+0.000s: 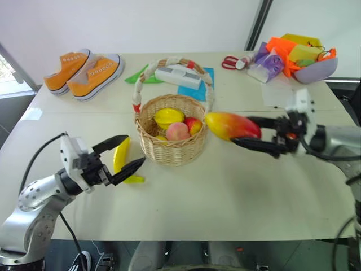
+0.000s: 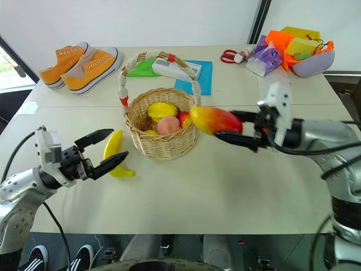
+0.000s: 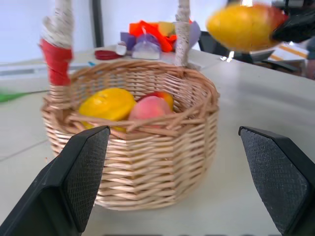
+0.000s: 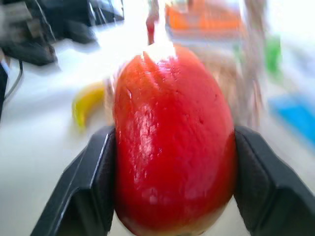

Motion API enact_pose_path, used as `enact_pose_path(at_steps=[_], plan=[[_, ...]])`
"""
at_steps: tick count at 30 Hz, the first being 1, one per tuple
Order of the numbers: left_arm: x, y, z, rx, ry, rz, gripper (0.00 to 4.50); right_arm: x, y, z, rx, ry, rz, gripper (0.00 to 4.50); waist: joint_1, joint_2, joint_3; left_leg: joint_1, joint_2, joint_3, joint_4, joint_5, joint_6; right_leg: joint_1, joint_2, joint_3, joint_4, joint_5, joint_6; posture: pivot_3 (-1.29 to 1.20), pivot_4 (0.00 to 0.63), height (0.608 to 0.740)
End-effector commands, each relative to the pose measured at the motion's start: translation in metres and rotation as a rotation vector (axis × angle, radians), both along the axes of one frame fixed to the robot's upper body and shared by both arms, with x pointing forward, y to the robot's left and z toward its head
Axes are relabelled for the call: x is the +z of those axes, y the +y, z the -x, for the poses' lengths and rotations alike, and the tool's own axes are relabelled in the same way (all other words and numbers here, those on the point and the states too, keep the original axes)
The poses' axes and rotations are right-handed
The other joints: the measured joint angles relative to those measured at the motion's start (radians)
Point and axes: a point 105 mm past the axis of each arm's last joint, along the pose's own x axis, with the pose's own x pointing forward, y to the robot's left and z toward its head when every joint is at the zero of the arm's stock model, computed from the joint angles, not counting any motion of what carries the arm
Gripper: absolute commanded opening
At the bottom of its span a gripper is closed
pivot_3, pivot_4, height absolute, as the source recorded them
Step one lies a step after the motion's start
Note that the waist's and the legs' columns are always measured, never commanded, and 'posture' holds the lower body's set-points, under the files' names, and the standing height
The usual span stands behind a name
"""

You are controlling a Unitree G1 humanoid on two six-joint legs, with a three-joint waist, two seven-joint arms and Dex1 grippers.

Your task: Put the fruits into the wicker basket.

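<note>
My right gripper (image 1: 248,131) is shut on the red-and-yellow mango (image 1: 231,125) and holds it in the air just right of the wicker basket (image 1: 172,149). In the right wrist view the mango (image 4: 172,142) sits squeezed between both black fingers (image 4: 86,182). The tan basket has a tall white handle with red bands and holds a yellow fruit and a peach-coloured one. The yellow banana (image 1: 120,157) lies on the table left of the basket. My left gripper (image 1: 130,153) stands open well above the banana's level, not touching it as far as I can tell.
A pair of orange sneakers (image 1: 84,70) sits at the back left. A white box on green and blue sheets (image 1: 180,76) lies behind the basket. Red scissors (image 1: 230,62) and a lilac bowl (image 1: 316,70) with bright packets occupy the back right.
</note>
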Motion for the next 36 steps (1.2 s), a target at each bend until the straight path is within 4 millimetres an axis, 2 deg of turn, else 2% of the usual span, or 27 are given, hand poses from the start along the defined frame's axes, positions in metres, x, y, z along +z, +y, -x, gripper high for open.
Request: enact_pose_path(at_steps=[1, 4, 7, 12, 13, 16, 21, 25, 28, 29, 31, 33, 36], plan=[[0.008, 0.008, -0.006, 0.053, -0.036, -0.001, 4.5, 0.003, 0.025, -0.017, -0.035, -0.086, 0.044, 2.81, 0.004, 0.0, 0.0, 0.0, 0.0, 0.0, 0.0, 0.0, 0.0, -0.001, 0.0, 0.0, -0.001, 0.0, 0.0, 0.0, 0.15, 0.74], [0.006, 0.01, -0.011, 0.095, -0.04, 0.008, 4.5, -0.012, 0.048, -0.04, -0.094, -0.125, 0.095, 2.81, 0.006, -0.002, 0.0, 0.0, -0.001, 0.0, 0.0, 0.0, 0.0, -0.001, -0.001, 0.0, -0.001, 0.001, 0.001, 0.0, 0.15, 0.74], [0.001, 0.01, -0.012, 0.122, -0.043, 0.005, 4.5, -0.019, 0.06, -0.057, -0.137, -0.158, 0.111, 2.81, 0.005, -0.002, 0.0, 0.0, -0.002, 0.0, 0.0, 0.0, 0.0, -0.001, -0.001, 0.0, -0.001, 0.002, 0.003, 0.0, 0.15, 0.74], [-0.001, 0.009, -0.01, 0.13, -0.032, 0.025, 4.5, -0.027, 0.068, -0.066, -0.147, -0.168, 0.113, 2.81, 0.003, -0.002, 0.0, -0.001, -0.002, 0.0, 0.0, 0.0, -0.001, -0.002, 0.0, 0.0, 0.0, 0.002, 0.004, 0.0, 0.15, 0.74], [-0.002, 0.009, -0.01, 0.131, -0.029, 0.028, 4.5, -0.026, 0.07, -0.066, -0.139, -0.165, 0.09, 3.16, 0.003, -0.002, 0.0, -0.001, -0.002, 0.0, -0.001, 0.0, -0.001, -0.002, 0.0, 0.0, 0.0, 0.002, 0.004, 0.0, 0.15, 0.74], [-0.006, 0.011, -0.008, 0.145, -0.01, 0.036, 4.5, -0.021, 0.074, -0.056, -0.084, -0.127, 0.028, 4.42, -0.004, -0.002, 0.0, 0.0, -0.001, 0.0, -0.001, 0.0, -0.001, -0.002, 0.001, 0.0, 0.001, 0.003, 0.003, 0.0, 0.15, 0.74], [-0.014, 0.023, -0.009, 0.21, 0.019, 0.053, 4.5, -0.012, 0.064, -0.034, 0.004, -0.101, -0.029, 4.48, -0.001, -0.002, 0.0, 0.0, -0.001, 0.0, -0.002, 0.0, -0.001, -0.002, 0.001, 0.0, 0.001, 0.003, 0.003, 0.0, 0.15, 0.74], [-0.022, 0.031, -0.015, 0.288, 0.051, 0.055, 4.5, -0.003, 0.036, -0.019, 0.05, -0.124, -0.01, 4.48, 0.007, -0.002, 0.0, 0.0, -0.002, 0.0, -0.003, 0.0, -0.001, -0.002, 0.0, 0.0, -0.001, 0.003, 0.003, 0.0, 0.15, 0.74], [-0.03, 0.036, -0.018, 0.341, 0.074, 0.015, 4.5, 0.004, 0.017, 0.001, 0.113, -0.149, 0.008, 4.48, 0.005, -0.002, 0.0, 0.0, -0.002, 0.0, -0.003, 0.0, -0.001, -0.001, 0.0, 0.0, -0.001, 0.003, 0.003, 0.0, 0.15, 0.74], [-0.032, 0.037, -0.019, 0.357, 0.084, 0.002, 4.5, 0.003, 0.012, 0.007, 0.128, -0.16, 0.027, 4.48, 0.004, -0.002, 0.0, 0.0, -0.002, 0.0, -0.004, 0.0, -0.001, 0.0, 0.0, 0.0, -0.001, 0.003, 0.003, 0.0, 0.15, 0.74], [-0.032, 0.036, -0.019, 0.376, 0.117, 0.034, 4.5, -0.012, 0.001, 0.023, 0.172, -0.114, 0.118, 4.48, 0.005, -0.002, 0.0, 0.0, -0.001, 0.0, -0.006, 0.0, -0.001, 0.0, 0.0, 0.0, -0.001, 0.003, 0.003, 0.0, 0.15, 0.74], [-0.041, 0.04, -0.023, 0.452, 0.147, -0.026, 4.5, -0.026, -0.005, 0.031, 0.181, -0.101, 0.186, 4.48, 0.006, -0.002, 0.0, 0.0, -0.001, 0.0, -0.008, 0.0, -0.001, 0.0, 0.0, 0.0, -0.001, 0.002, 0.003, 0.0, 0.15, 0.74], [-0.049, 0.039, -0.023, 0.522, 0.201, -0.033, 4.5, -0.028, -0.005, 0.04, 0.21, -0.104, 0.188, 4.48, -0.002, -0.002, 0.0, 0.0, -0.001, 0.0, -0.008, 0.001, -0.002, 0.0, 0.0, 0.001, -0.001, 0.003, 0.003, 0.0, 0.15, 0.74]])
